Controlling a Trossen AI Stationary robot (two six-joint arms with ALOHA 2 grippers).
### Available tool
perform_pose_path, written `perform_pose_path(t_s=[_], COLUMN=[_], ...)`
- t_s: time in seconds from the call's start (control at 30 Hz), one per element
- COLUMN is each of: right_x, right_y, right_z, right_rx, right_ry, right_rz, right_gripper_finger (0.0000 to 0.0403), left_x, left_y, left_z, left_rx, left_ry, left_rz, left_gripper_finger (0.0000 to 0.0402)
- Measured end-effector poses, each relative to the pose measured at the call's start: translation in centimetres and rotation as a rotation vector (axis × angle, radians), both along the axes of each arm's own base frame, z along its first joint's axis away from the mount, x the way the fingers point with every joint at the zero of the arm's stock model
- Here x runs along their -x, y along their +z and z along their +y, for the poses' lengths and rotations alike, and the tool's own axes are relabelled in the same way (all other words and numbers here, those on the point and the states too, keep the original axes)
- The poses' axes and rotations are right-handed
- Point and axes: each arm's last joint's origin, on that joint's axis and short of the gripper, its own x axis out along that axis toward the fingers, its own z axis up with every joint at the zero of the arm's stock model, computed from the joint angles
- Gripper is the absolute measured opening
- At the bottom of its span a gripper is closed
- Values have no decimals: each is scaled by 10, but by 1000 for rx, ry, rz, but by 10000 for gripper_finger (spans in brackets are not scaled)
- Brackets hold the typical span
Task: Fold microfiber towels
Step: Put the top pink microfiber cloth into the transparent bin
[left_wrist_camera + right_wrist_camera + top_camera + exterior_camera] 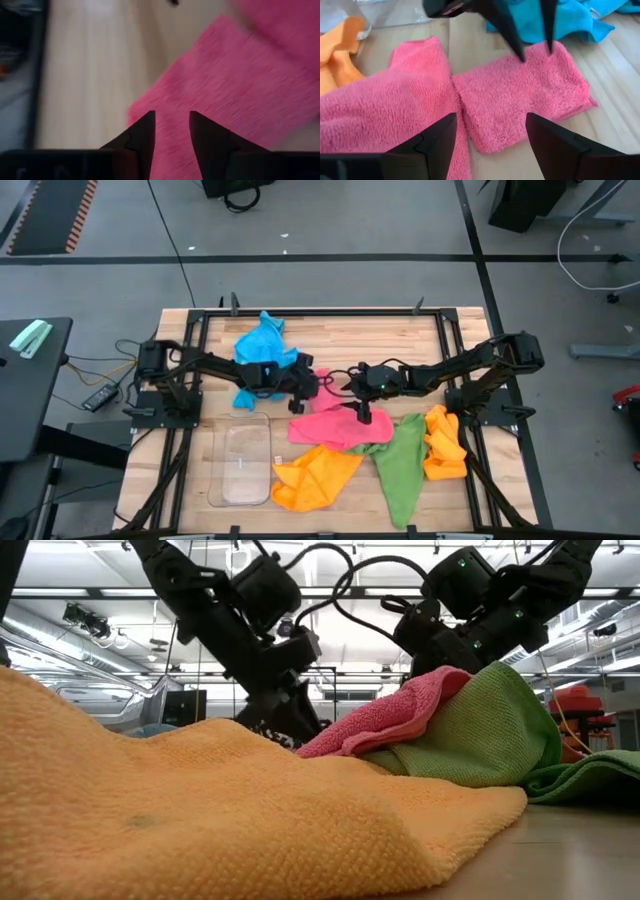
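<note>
- The left gripper sits near the centre of the pale wooden slatted table, at the 9 o'clock edge of the soft pink microfiber towel. In the left wrist view its two dark fingers stand slightly apart over the pink towel's edge, with nothing visibly clamped between them.
- The right gripper reaches in from 3 o'clock and hangs over the same pink towel's upper part. In the right wrist view its fingers are spread wide and empty, with the pink towel lying below them in two overlapping flaps.
- That view also shows the left gripper's narrow tips at the far end of the pink towel.
- A crumpled sky-blue microfiber towel lies at 11 o'clock of the pink one, under the left arm.
- A rumpled orange microfiber towel lies at 6 o'clock of the pink towel, touching it.
- A long green microfiber towel stretches toward the table's near edge at 5 o'clock, its top overlapping the pink towel.
- A second bunched orange towel sits at 3 o'clock, just beside the green one.
- A clear rectangular plastic tray rests at 8 o'clock of the pink towel, beside the first orange towel.
- In the low view, the orange towel fills the foreground, with pink and green folds mounded behind it.
</note>
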Motion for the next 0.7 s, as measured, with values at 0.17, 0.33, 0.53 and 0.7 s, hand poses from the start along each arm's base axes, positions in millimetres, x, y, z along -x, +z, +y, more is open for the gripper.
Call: perform_pose_path(t_s=[0.17,0.33,0.53,0.7], right_x=[1,4,4,5], right_y=[2,-3,-3,-3], right_z=[-3,-13,-16,-19], right_rx=[15,122,418,459], right_ry=[0,11,126,114], right_rz=[6,59,112,129], right_gripper_finger=[248,248,248,248], left_x=[1,1,1,6], left_y=[0,0,0,-6], left_z=[-18,-29,-29,-32], left_rx=[-206,-264,-259,-206], left_ry=[-20,-115,-118,-121], left_rz=[72,105,106,162], left_gripper_finger=[167,177,166,154])
